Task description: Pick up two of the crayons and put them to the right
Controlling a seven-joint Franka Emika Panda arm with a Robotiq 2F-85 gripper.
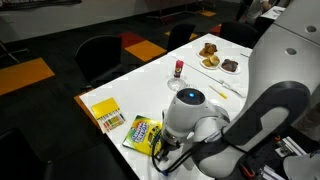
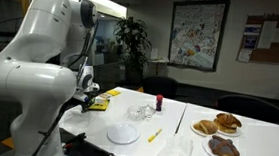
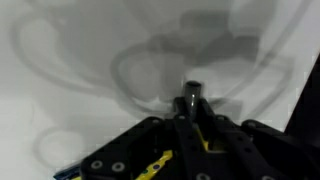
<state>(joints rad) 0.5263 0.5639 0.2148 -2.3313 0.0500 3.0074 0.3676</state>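
My gripper is shut on a thin dark crayon, whose tip sticks out past the fingertips over the white table. In both exterior views the gripper hangs low at the table's end, just by the flat green-and-yellow crayon box. The arm's body hides most of the gripper in an exterior view. A yellow crayon lies loose on the table between a white plate and a napkin.
A yellow box lies beside the crayon box. Mid-table stand a glass dish and a small red bottle. Plates of pastries sit at the far end. Dark chairs ring the table.
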